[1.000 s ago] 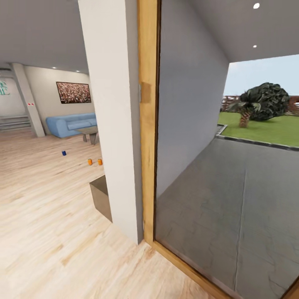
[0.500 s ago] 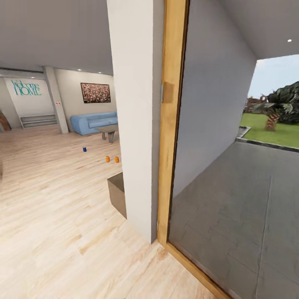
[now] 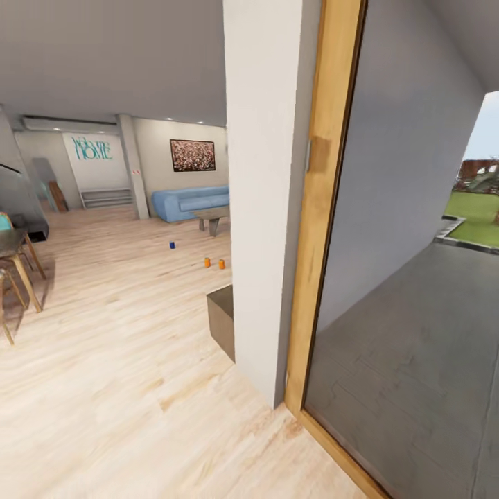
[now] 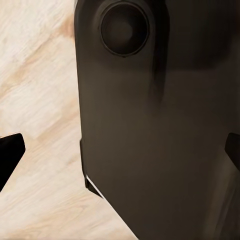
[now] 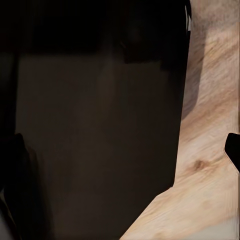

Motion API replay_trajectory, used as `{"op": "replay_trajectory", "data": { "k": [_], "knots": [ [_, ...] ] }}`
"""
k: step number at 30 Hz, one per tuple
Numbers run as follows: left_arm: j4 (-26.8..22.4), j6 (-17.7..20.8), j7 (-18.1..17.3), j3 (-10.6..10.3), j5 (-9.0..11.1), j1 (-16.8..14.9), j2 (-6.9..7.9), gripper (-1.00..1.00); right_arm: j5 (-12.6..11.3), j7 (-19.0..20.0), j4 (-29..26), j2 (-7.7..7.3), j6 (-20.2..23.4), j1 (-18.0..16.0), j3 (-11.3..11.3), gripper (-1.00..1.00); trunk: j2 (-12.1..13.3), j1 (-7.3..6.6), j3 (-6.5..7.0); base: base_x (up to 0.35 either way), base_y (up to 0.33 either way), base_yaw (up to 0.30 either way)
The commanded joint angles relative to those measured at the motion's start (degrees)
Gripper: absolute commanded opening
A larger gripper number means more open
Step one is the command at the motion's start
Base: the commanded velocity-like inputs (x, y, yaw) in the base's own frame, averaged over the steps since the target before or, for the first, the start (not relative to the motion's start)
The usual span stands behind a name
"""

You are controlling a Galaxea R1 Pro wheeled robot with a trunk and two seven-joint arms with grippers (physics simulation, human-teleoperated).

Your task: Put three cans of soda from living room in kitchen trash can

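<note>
Three cans of soda stand on the wood floor of the living room, far ahead in the head view: a blue-sided one (image 3: pixel 172 244) and two orange ones (image 3: pixel 206 262) (image 3: pixel 222 264) close together. The tash can is out of view. In the left wrist view my left gripper (image 4: pixel 120 152) is open, its dark fingertips (image 4: pixel 10 155) wide apart over the robot's dark body and the floor. In the right wrist view my right gripper (image 5: pixel 122 150) is also open, with one fingertip (image 5: pixel 233 149) over the wood floor. Both hold nothing.
A white pillar (image 3: pixel 267 194) and a wooden door frame (image 3: pixel 322 208) stand close ahead, with a grey patio to the right. A dark low box (image 3: pixel 222 321) juts out beside the pillar. Farther off are the blue sofa (image 3: pixel 190 202), a coffee table (image 3: pixel 211 216), and chairs (image 3: pixel 14 270) at the left.
The camera has turned left: pillar, frame and cans have slid rightward in the picture, the garden has nearly left it, and chairs have come in at the left edge.
</note>
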Motion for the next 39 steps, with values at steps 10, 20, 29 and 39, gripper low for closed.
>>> {"op": "replay_trajectory", "data": {
  "k": [10, 20, 29, 39],
  "knots": [
    [0.0, 0.0, -0.02, 0.0, 0.0, 0.0, -0.01, 1.0, 0.0, 0.0, 0.01, 0.03, 0.0, 0.0, 0.03, 1.0, 0.0, 0.0, 0.0, 0.0, 0.0, 0.275],
    [0.0, 0.0, -0.03, 0.0, 0.0, 0.0, -0.01, 1.0, 0.0, 0.0, 0.03, 0.04, 0.0, 0.0, 0.05, 1.0, 0.0, 0.0, 0.0, 0.0, 0.0, 0.275],
    [0.0, -0.01, -0.02, 0.0, -0.02, 0.0, -0.02, 1.0, 0.0, 0.0, 0.06, -0.04, 0.0, 0.0, 0.02, 1.0, 0.0, 0.0, 0.0, 0.0, 0.0, 0.275],
    [0.0, -0.01, -0.03, 0.0, -0.08, 0.0, -0.02, 1.0, 0.0, 0.0, 0.06, -0.04, 0.0, 0.0, 0.05, 1.0, 0.0, 0.0, 0.0, 0.0, 0.0, 0.275]
  ]
}}
